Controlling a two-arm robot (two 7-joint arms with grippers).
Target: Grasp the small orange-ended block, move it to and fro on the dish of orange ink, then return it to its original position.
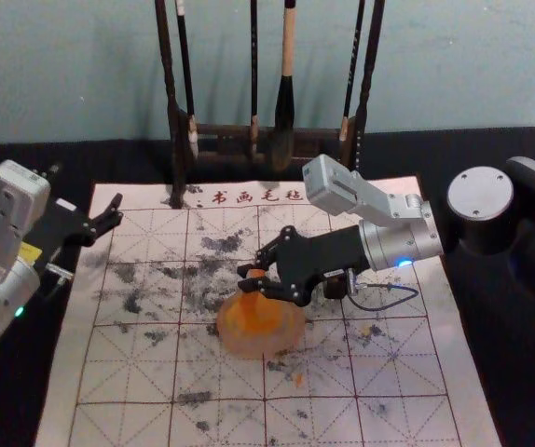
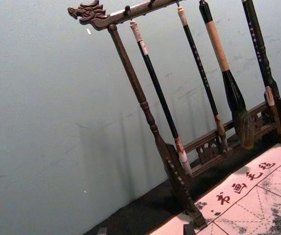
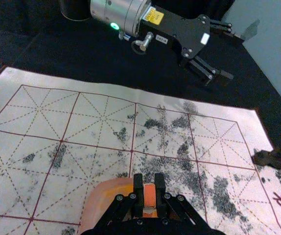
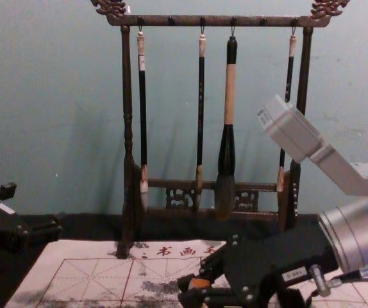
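Note:
My right gripper (image 1: 249, 277) reaches in from the right over the far part of the orange ink dish (image 1: 260, 343). In the right wrist view, the right gripper (image 3: 150, 190) is shut on the small block (image 3: 150, 197), whose orange end shows between the fingertips, with the dish (image 3: 97, 197) below and beside it. The block (image 4: 200, 283) also shows in the chest view. Whether it touches the ink cannot be told. Parked at the left, my left gripper (image 1: 87, 190) stands open with nothing in it; its fingertips edge into the left wrist view.
A gridded, ink-stained felt mat (image 1: 128, 372) lies under the dish on the black table. Behind it stands a dark wooden rack (image 4: 127, 128) with several hanging brushes, the thickest brush (image 4: 229, 96) near its middle. A round grey-topped cylinder (image 1: 480, 193) is at the right.

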